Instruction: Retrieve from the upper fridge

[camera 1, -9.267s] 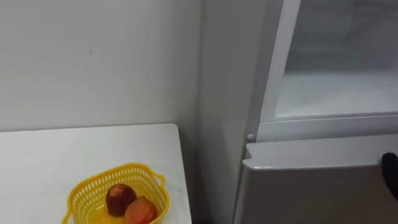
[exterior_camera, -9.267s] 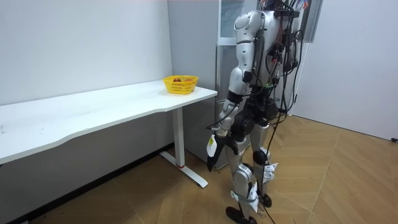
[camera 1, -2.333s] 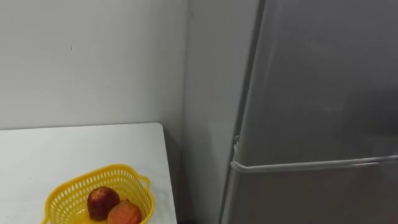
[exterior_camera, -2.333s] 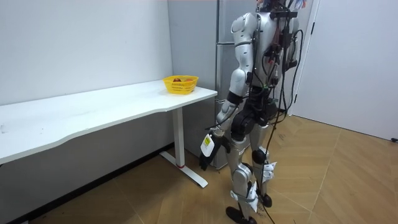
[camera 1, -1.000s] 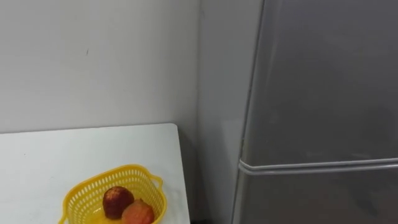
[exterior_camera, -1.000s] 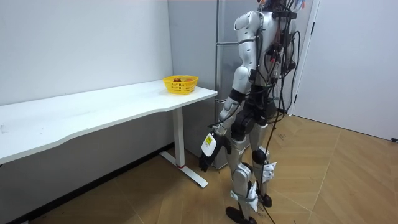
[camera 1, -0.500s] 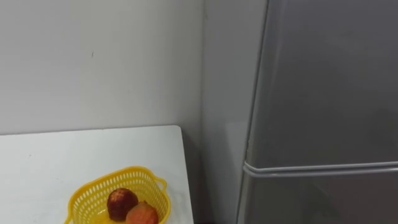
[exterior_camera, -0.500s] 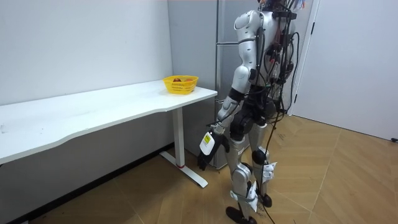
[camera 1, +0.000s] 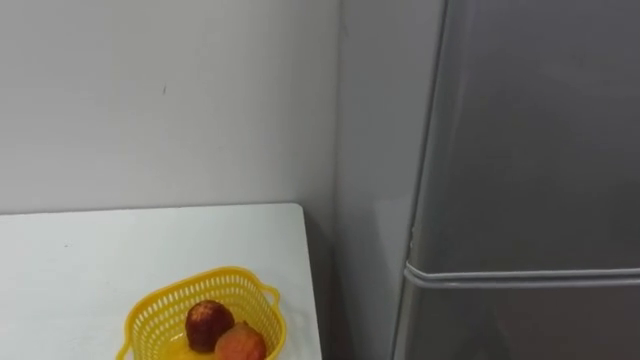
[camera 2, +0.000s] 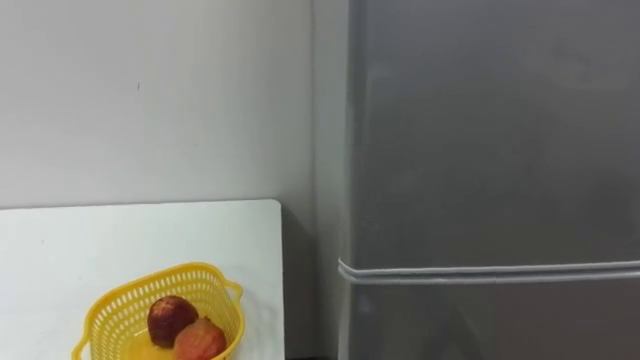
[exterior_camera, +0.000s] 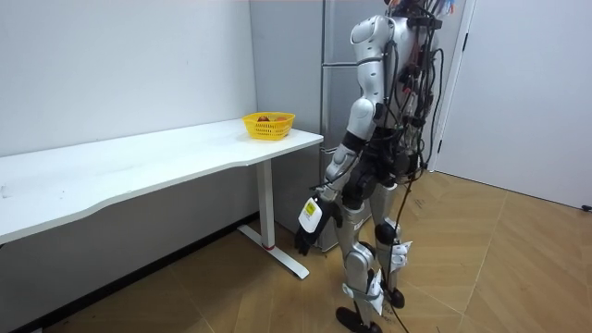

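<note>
There is one fridge. It has three doors: one top door, one middle door and one bottom door. There is one white table. On it is one yellow basket. In the basket are two fruits: one red fruit and one orange fruit.

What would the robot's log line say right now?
fridge: doors shut | basket: two fruits, on table | left robot hand: hanging low

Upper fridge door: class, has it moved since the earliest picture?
Yes: the upper fridge door has swung shut, now flush with the middle door along their seam.
</note>
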Tool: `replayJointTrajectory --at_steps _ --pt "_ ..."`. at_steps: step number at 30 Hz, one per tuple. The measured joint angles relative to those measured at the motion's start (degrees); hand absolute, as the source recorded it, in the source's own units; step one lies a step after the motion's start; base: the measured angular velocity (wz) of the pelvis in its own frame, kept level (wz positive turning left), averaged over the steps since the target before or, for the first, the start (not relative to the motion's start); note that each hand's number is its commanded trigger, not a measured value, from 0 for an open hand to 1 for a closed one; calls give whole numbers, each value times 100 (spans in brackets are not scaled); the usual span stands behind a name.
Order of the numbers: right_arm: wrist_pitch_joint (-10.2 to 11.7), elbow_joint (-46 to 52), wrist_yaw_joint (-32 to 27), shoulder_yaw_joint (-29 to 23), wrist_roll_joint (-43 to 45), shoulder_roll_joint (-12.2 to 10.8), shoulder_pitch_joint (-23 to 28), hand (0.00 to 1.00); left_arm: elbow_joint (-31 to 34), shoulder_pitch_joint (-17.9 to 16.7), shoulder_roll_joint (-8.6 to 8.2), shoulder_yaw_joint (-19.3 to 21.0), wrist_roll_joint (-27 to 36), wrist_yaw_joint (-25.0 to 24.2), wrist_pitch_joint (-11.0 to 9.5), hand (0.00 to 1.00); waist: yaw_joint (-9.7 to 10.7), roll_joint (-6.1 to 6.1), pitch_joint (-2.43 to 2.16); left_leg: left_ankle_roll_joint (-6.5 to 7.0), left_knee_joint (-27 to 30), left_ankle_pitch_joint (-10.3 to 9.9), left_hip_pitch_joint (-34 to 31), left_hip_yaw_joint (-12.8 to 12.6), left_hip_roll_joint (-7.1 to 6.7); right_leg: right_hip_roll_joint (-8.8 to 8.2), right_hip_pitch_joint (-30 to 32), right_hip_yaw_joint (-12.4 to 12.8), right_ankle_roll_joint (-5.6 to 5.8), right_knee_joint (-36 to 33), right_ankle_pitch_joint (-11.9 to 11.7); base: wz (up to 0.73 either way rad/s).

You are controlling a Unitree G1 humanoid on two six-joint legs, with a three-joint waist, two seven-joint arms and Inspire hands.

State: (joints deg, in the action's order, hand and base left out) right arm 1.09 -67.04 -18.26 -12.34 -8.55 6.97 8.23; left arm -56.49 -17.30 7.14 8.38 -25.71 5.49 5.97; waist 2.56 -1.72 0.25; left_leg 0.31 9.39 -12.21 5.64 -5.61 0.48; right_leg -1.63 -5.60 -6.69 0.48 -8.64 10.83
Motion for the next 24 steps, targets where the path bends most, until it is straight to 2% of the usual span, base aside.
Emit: replayJointTrajectory --at_steps 6,9,14,17,20,24 --pt "-128 -213 438 43 9 -7 -19 0 -97 -8 -11 34 -29 -126 80 0 0 23 -20 0 17 0 0 110 -17 -21 -57 -141 -4 3 8 10" --pt "-196 -252 639 50 9 -6 -7 0 -105 -18 -13 35 -31 -142 127 0 1 14 -8 0 24 0 6 108 -22 -27 -89 -142 -2 3 14 3" --pt "-245 -349 921 55 9 -6 -12 0 -189 -1 -22 35 -38 -207 163 0 -2 11 -15 0 28 0 10 108 -22 -27 -88 -136 -2 0 18 0" --pt "-254 -400 1062 235 8 -5 17 0 -342 22 -26 34 -93 -237 221 0 -4 12 -19 0 29 0 11 103 -21 -25 -89 -137 -2 -1 18 0" --pt "-362 -430 1234 356 9 -5 20 0 -463 26 -41 34 -93 -337 301 0 -14 32 -27 0 31 0 12 101 -22 -26 -95 -144 -2 1 18 0" --pt "-369 -433 1456 456 13 -2 53 0 -538 50 -54 34 -91 -531 342 0 -100 40 -15 0 35 0 57 95 -22 -28 -119 -145 -2 5 18 0"
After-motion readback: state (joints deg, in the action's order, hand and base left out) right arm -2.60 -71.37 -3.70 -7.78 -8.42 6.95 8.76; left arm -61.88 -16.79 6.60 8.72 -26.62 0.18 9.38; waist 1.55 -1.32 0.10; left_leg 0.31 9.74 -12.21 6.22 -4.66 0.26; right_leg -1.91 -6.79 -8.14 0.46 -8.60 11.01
